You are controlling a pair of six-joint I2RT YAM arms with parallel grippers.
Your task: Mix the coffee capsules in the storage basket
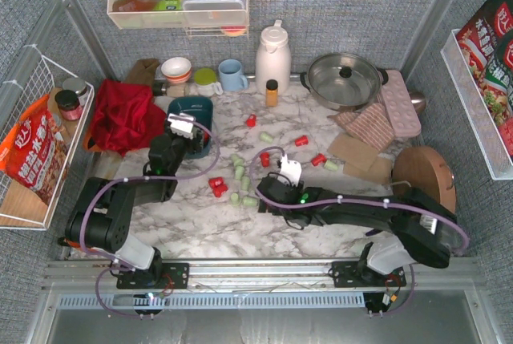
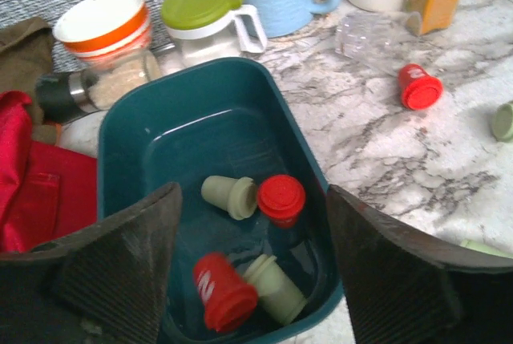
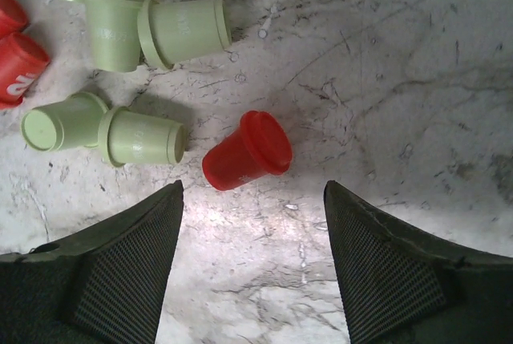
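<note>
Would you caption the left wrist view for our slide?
Open left end effector over teal storage basket holding two red, two green capsules.

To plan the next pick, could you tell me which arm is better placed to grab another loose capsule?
Right. The right gripper is open just short of a red capsule lying on the marble. The left gripper hangs open over the storage basket instead.
</note>
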